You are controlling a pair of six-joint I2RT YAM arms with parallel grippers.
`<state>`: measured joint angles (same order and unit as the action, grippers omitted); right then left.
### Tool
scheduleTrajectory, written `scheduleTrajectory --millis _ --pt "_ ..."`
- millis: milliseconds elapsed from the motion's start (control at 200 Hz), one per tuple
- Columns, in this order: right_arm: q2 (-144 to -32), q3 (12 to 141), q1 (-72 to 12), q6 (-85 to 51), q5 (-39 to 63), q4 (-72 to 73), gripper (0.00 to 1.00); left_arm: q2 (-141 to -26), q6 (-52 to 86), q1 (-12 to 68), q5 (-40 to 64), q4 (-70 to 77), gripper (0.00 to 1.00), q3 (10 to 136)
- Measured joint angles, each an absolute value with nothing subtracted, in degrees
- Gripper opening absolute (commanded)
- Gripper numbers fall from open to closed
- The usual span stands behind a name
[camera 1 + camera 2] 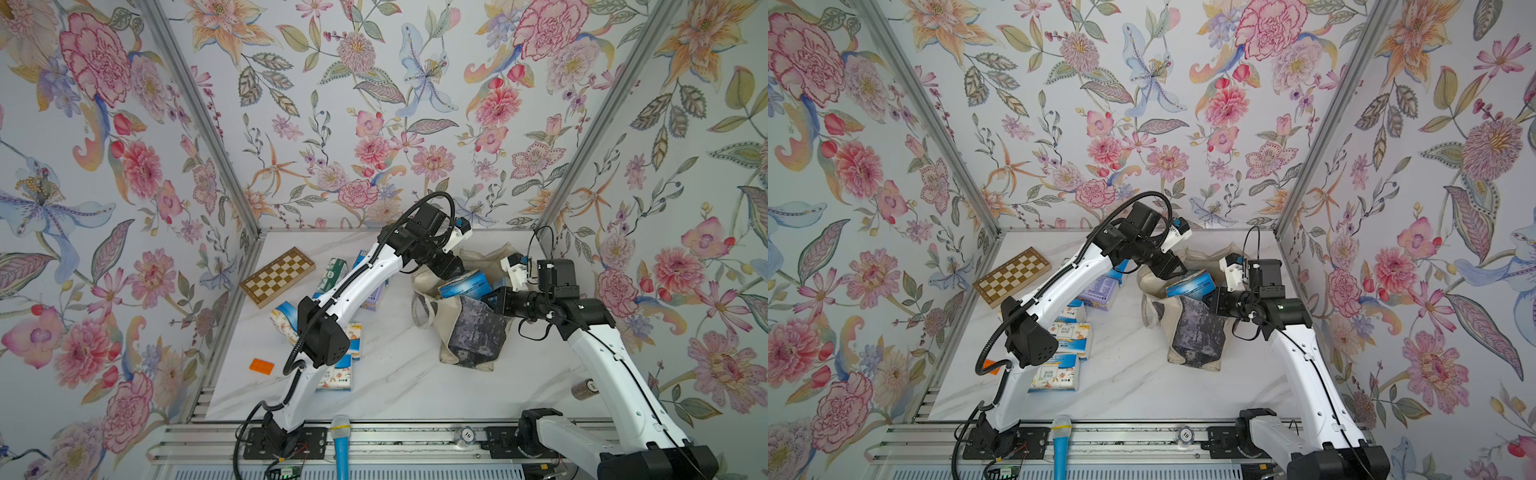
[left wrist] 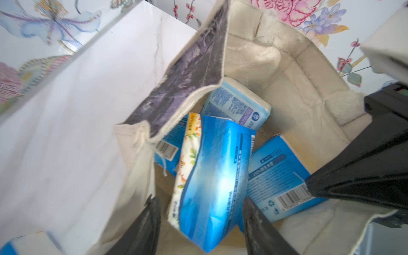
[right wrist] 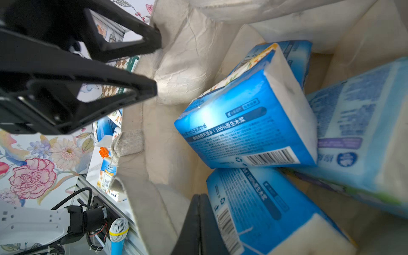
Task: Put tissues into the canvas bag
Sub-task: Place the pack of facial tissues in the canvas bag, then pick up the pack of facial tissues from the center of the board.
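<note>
Left gripper (image 3: 157, 64) hung open and empty over the floppy cream canvas bag (image 3: 176, 72); inside lay a blue plastic-wrapped tissue pack (image 3: 242, 123) printed "100%原生木浆". Right gripper (image 3: 198, 196) was closed and empty inside the bag's mouth.

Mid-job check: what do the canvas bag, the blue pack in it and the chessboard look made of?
Canvas bag: woven cloth, matte cream; frayed threads and soft creases show it. Blue pack: thin glossy plastic film over soft filling, judging by glare and dented sides. Chessboard: probably wood, tan and pale squares with a framed edge; finish unclear from here.
</note>
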<state>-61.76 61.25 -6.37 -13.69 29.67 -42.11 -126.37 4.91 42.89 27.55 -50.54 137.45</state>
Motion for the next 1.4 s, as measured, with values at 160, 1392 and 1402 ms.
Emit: scheduleTrajectory --millis 160,1392,1402 --pt "-61.58 62.98 -6.42 -12.93 27.79 -42.81 0.21 -116.99 6.98 39.94 22.09 -44.75 0.61 126.54" --pt "-96.38 80.44 -68.36 7.35 17.17 -25.74 0.88 -65.98 23.00 11.16 2.52 -16.16 0.85 69.25" --pt "-96.86 80.84 -68.60 7.64 17.10 -25.82 0.89 -65.98 23.00 11.11 2.63 -16.19 0.85 69.25"
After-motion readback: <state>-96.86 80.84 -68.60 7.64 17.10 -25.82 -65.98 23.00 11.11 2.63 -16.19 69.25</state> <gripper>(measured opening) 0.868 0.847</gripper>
